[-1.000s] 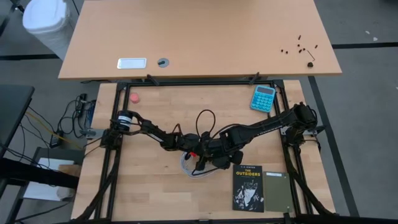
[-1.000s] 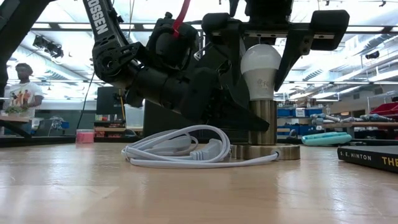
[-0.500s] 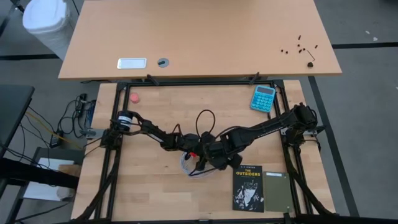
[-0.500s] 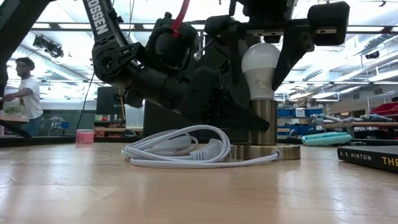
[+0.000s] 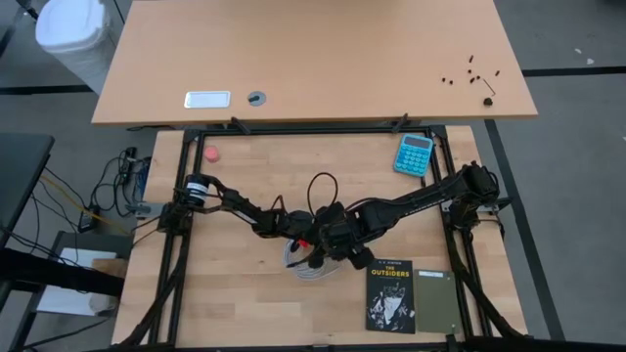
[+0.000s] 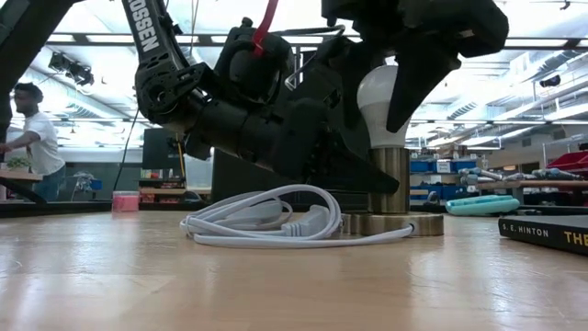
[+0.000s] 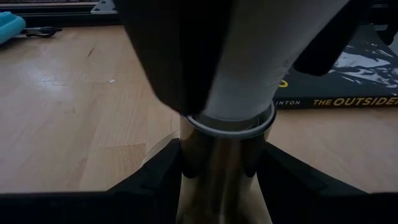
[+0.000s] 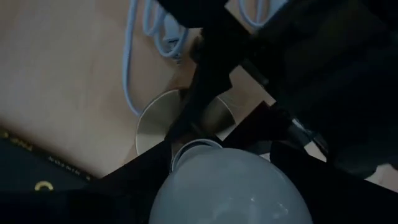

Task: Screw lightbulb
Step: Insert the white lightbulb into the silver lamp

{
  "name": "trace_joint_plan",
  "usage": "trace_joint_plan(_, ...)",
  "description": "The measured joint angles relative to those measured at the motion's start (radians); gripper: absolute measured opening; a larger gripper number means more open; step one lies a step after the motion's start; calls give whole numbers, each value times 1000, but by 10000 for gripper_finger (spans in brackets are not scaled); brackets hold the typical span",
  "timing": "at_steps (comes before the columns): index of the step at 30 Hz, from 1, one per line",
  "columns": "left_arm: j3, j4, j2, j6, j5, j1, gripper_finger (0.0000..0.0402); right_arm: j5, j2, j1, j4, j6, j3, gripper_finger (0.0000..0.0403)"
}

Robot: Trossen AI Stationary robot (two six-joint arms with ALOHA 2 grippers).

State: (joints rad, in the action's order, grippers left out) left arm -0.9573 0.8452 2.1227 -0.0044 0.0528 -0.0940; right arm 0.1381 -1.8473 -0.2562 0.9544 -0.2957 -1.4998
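**Table** (image 5: 235, 293). Bore everything below. No hazard of its own.

**Left gripper** (image 7: 224, 168). Clamped on the socket's brass stem, low down, just under the bulb's collar. You depended on it to stop the socket turning. Had that hold slipped, the stem would likely have spun with the bulb and the thread would not have tightened.

**Right gripper** (image 8: 221, 155). Came down from above and stood around the bulb's dome. You could not tell whether it gripped the glass or stood clear of it. A turn made with a loose hold would probably have skidded over the smooth dome. A hard squeeze might have cracked it.

**Book** (image 5: 391, 293). Lay flat near the socket on the right arm's side. A wide wrist swing could have brushed it.

**Cable** (image 6: 257, 221). White, coiled beside the socket base and touching it. It could have snagged a gripper and dragged the base.

**Socket** (image 6: 390, 184). Upright on its round base. Any sideways push from above risked tipping it against the left hold.

**Bulb** (image 6: 375, 92). Sat upright in the socket's mouth. Thread depth was hidden. If it had been tilted, you risked cross-threading.
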Motion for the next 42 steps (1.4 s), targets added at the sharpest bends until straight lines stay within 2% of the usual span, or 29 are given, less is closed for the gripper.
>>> trace_joint_plan(25,-1,18,0,-62,-8,-2,184,5,0,0,10,745,-3,276)
trace_joint_plan(32,-1,27,0,-82,-38,-3,184,-50,0,20,10,933,-3,276)
trace_joint_plan(38,-1,29,0,-82,-50,-3,184,-78,0,40,-2,970,-3,279)
trace_joint_plan(42,-1,33,0,-78,-60,-5,184,-93,0,49,-38,924,-3,301)
